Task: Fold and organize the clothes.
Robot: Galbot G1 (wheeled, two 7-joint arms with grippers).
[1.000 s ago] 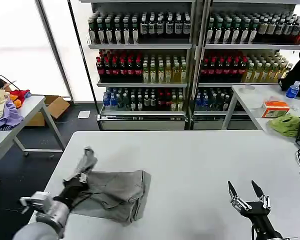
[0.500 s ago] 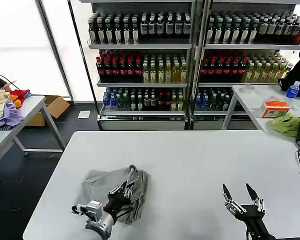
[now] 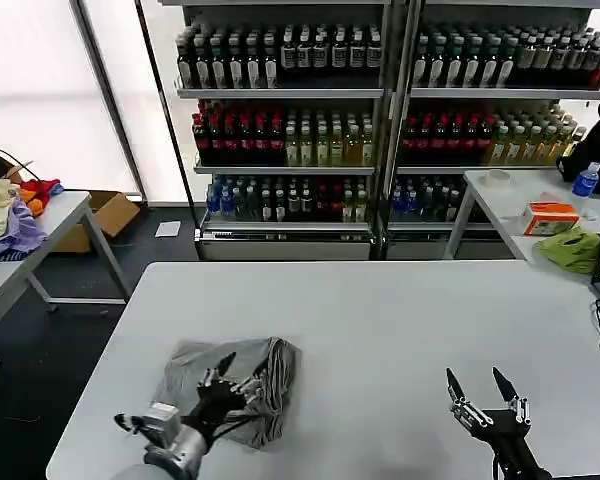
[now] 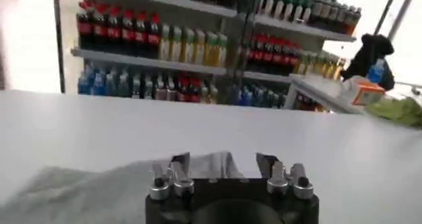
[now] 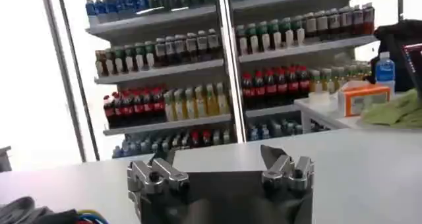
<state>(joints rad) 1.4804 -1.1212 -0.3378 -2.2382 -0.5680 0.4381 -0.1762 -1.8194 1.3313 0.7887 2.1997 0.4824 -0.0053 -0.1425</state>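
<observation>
- One side table (image 3: 50,225) stands off to the far left, with a heap of coloured cloth (image 3: 10,215) on it.
- One grey shirt (image 3: 195,365) lies bunched and roughly folded on the near-left part of the white tabletop (image 3: 400,320); I can count no second shirt there.
- The left gripper (image 3: 227,376) sits over the shirt's near edge, its two fingers spread apart with nothing between them. From the left wrist, the grey cloth (image 4: 86,189) lies just beyond the fingertips (image 4: 179,163).
- Behind the tabletop stand two shelf units (image 3: 390,110) packed with bottles, several rows each.
- The right gripper (image 3: 477,386) hovers over the near-right part of the tabletop, well apart from the shirt, its two fingers splayed wide and holding nothing.
- To the far right, a second table (image 3: 510,200) carries one orange box (image 3: 550,217), one blue bottle (image 3: 586,180) and one green cloth (image 3: 572,248).
</observation>
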